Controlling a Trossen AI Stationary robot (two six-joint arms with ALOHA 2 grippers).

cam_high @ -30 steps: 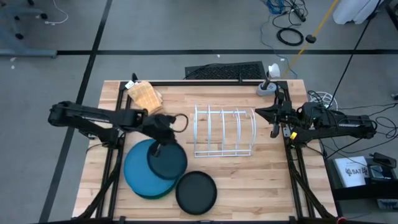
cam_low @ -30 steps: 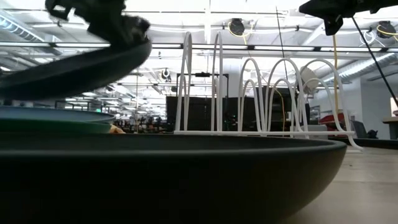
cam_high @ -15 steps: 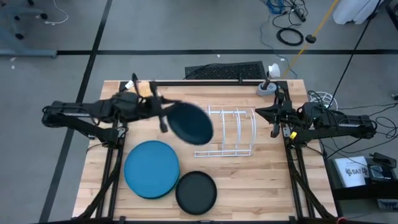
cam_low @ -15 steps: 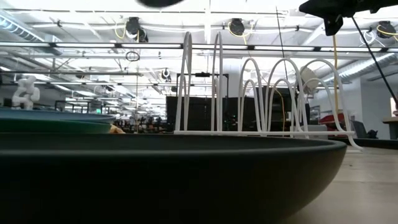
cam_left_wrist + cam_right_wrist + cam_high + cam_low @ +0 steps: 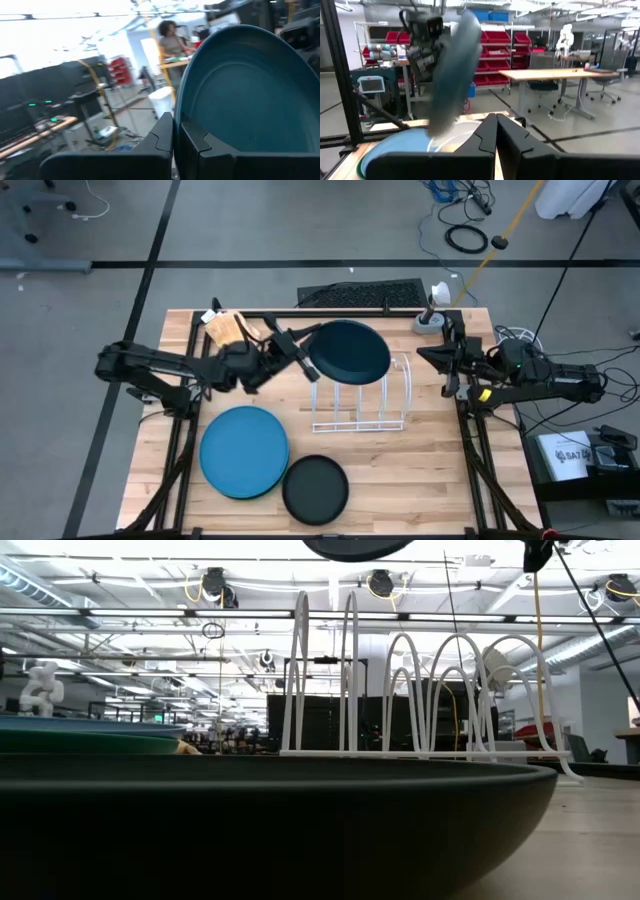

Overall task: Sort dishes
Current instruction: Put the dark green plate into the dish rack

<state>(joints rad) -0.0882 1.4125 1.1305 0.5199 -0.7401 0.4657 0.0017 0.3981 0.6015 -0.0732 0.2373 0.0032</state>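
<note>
My left gripper (image 5: pixel 303 358) is shut on the smaller dark teal plate (image 5: pixel 350 350), which it holds in the air above the white wire rack (image 5: pixel 362 398). The plate also shows in the left wrist view (image 5: pixel 245 95) and, blurred, in the right wrist view (image 5: pixel 452 75). The large bright blue plate (image 5: pixel 243 450) lies on the green plate (image 5: pixel 60 741) at the table's near left. The black plate (image 5: pixel 315 488) lies flat on the table near the front edge. My right gripper (image 5: pixel 445 368) is shut and empty above the table's right side. My left gripper pinches the teal plate's rim (image 5: pixel 178 117) between its two fingers, one on the hollow face and one on the underside. The fingers come from the table's left. The plate is lifted clear and tilted above the rack.
A tan ridged block (image 5: pixel 228 328) lies at the table's far left. A small grey stand (image 5: pixel 430 320) is at the far right corner. Bare wood lies between the rack and the right arm. A person shows in the room beyond (image 5: pixel 172 40).
My left gripper has lifted the teal plate off the blue plate. It has carried it up and toward the table's far right, to above the rack. The plate has turned about and tipped on the way. The blue plate stays where it was.
</note>
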